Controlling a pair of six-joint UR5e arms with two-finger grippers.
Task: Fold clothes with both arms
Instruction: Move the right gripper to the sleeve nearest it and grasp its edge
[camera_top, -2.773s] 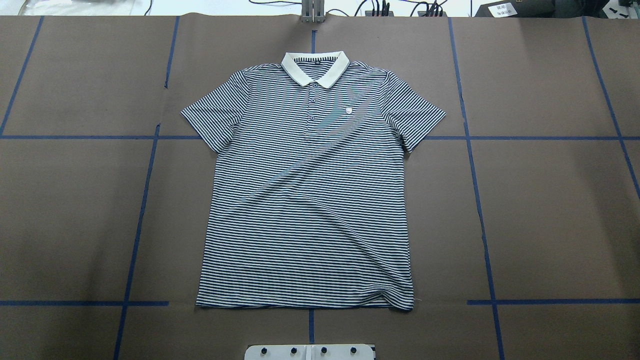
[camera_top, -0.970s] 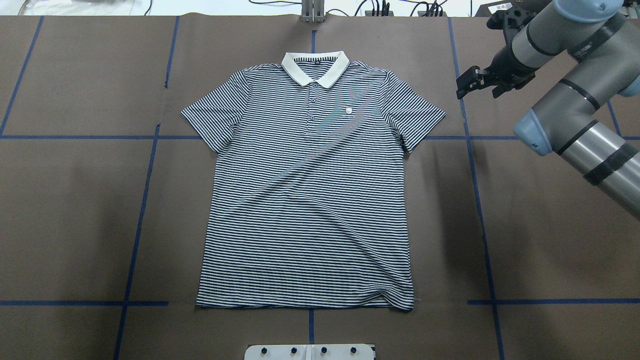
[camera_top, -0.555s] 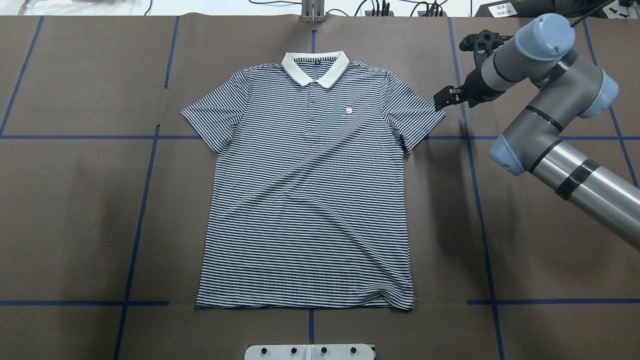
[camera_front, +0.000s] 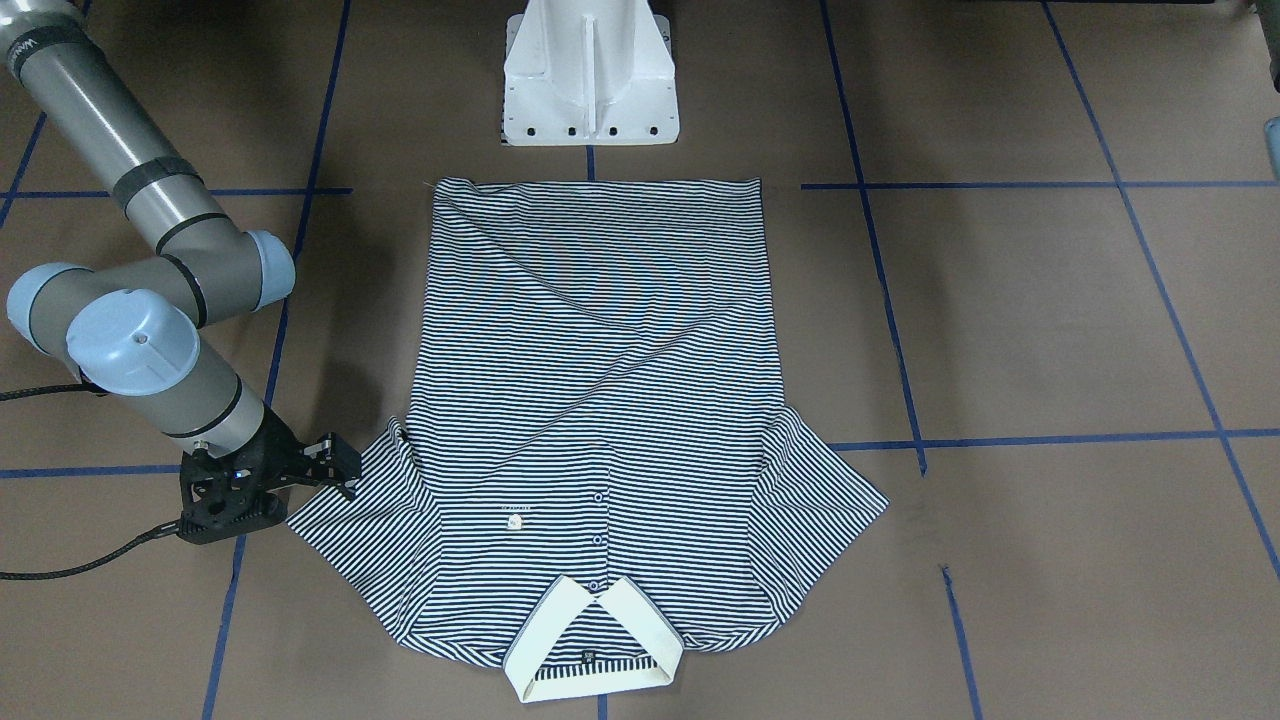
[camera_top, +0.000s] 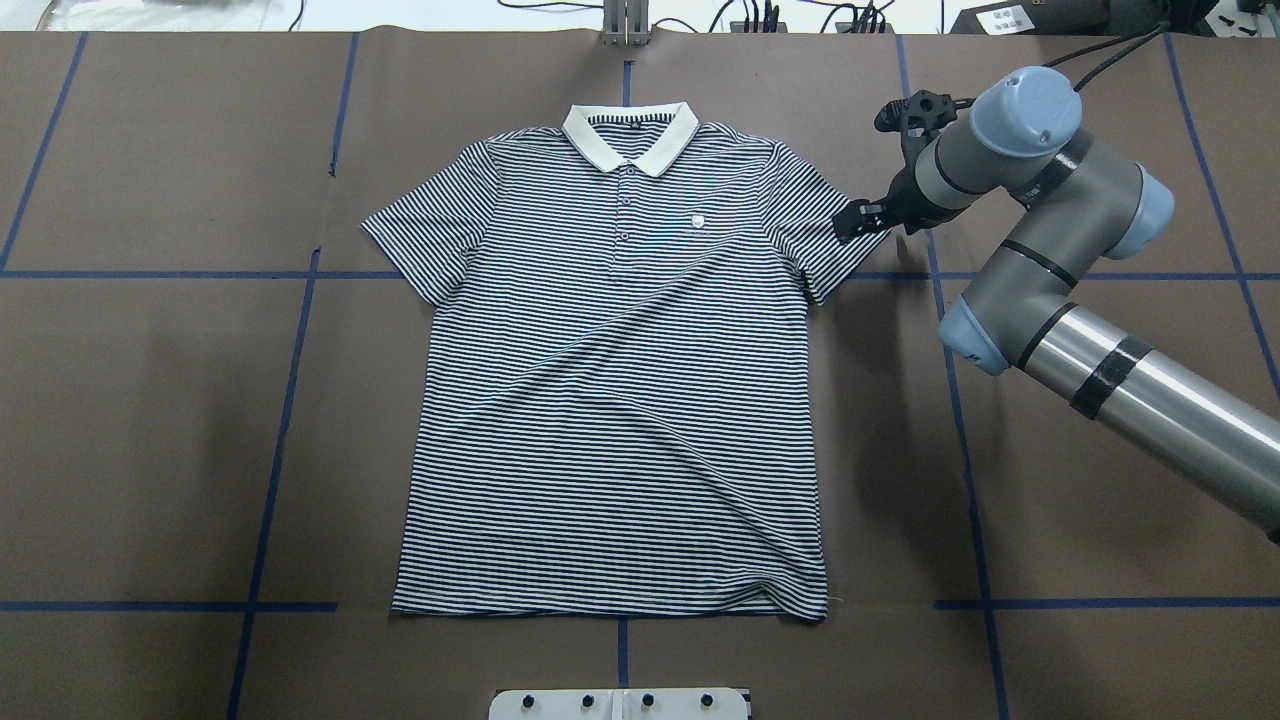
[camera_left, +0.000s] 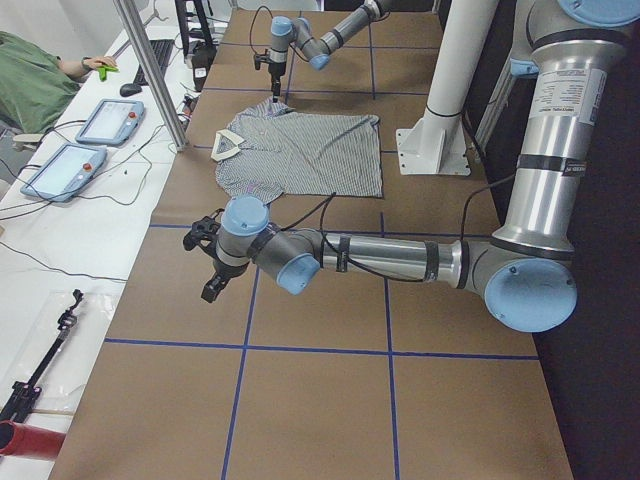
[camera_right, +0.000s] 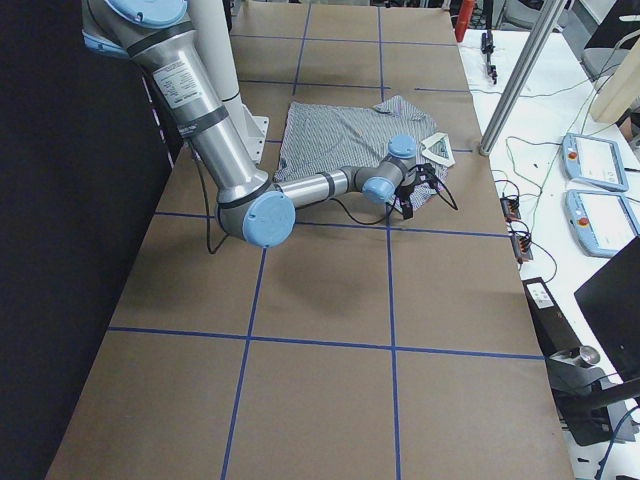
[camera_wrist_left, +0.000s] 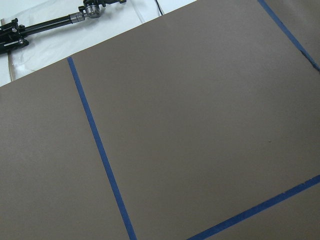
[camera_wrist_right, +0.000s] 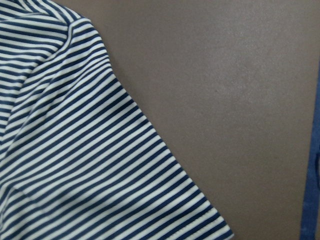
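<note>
Here, right arm (camera_top: 1060, 225) jaws apart at shirt (camera_top: 620, 400) sleeve edge; left arm (camera_left: 380, 258) jaws: cannot tell.

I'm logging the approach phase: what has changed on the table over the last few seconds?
The right arm came in from the right; its right gripper moved leftward to the polo shirt's sleeve hem. Nothing looks grasped yet. The shirt lies flat, unmoved.

Brown table (camera_top: 150, 450) crossed by blue tape lines (camera_top: 150, 274).
</note>
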